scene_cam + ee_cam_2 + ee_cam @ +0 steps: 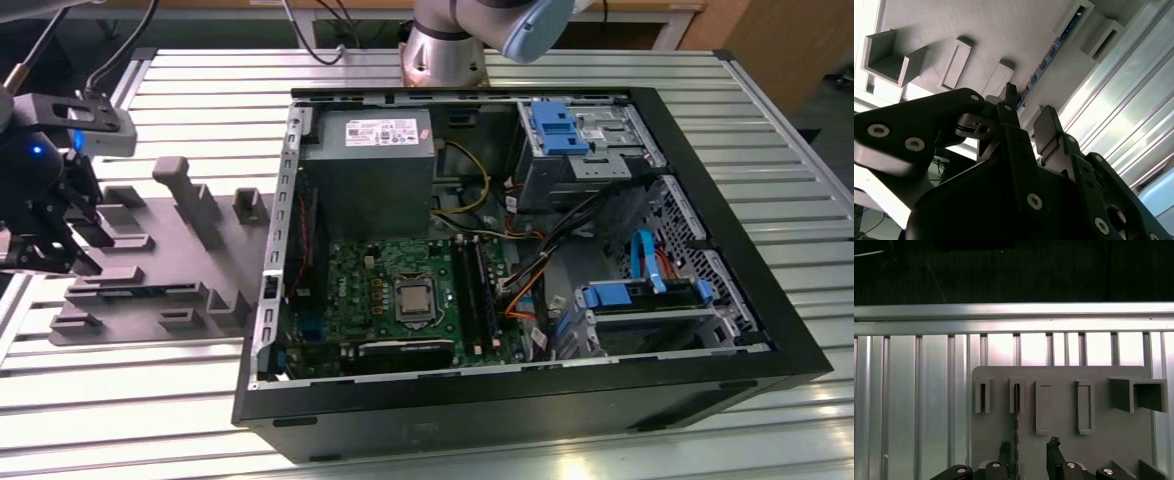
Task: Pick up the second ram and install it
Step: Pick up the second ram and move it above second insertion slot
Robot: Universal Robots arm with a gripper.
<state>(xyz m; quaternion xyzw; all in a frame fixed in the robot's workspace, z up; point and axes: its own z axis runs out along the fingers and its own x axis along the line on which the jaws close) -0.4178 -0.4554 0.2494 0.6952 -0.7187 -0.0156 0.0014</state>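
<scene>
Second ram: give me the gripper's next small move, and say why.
Probably lower the gripper straight down toward the second ram. In the first wrist view the stick stands on edge in the grey fixture, lined up between the open fingers though nearer one of them, and the gripper holds nothing yet.

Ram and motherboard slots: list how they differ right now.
Place: the ram stands on edge in the grey fixture outside the case; the slots sit on the motherboard inside it.
Nearness: the open gripper is over the ram, far from the slots.
Shared: both are long, narrow and dark.
</scene>
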